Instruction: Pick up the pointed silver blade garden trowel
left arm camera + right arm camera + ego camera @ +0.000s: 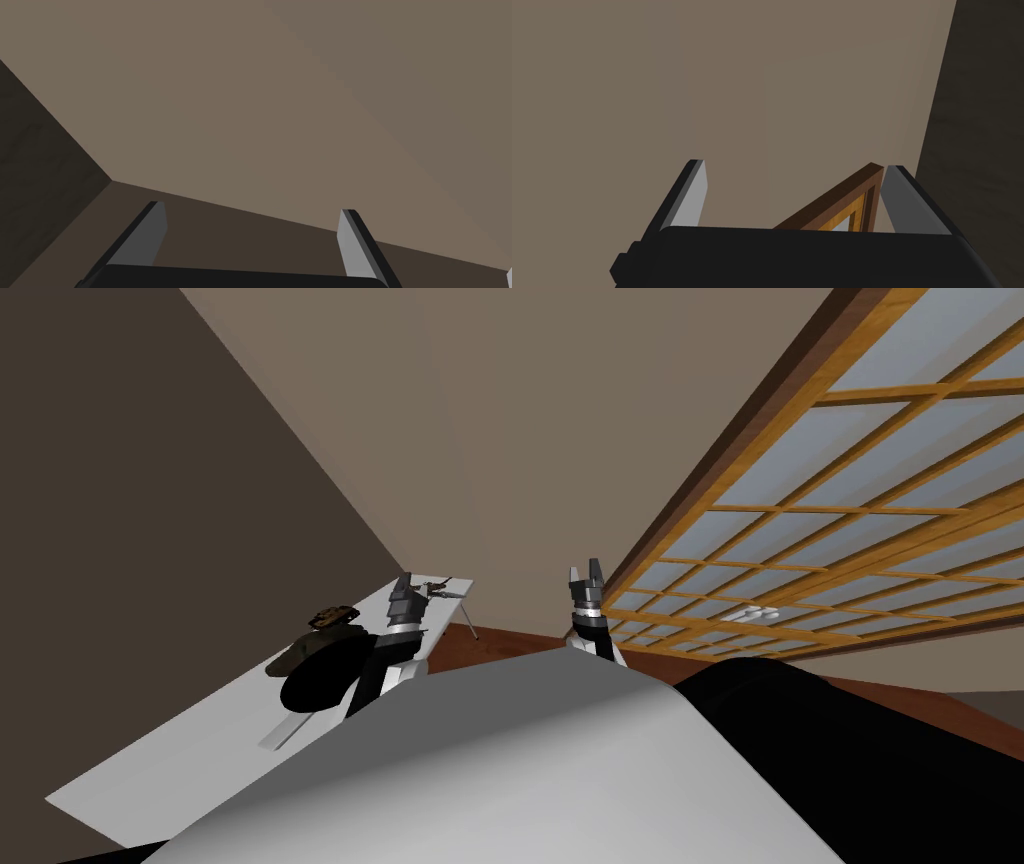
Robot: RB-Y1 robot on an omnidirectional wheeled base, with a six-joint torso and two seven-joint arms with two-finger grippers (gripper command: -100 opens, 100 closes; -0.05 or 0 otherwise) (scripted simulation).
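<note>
Left end effector (404,582) and right end effector (585,570) both released; small tool (438,586) on white table (170,753), long axis untellable.

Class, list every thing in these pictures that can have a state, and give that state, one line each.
Left end effector: open, holding nothing.
Right end effector: open, holding nothing.
Small dark tool: lying at the far end of the white table, not gripped.
Brown object: resting on the table, not gripped.

Head steep, rolled, 2 wrists facing wall (300,100)
</note>
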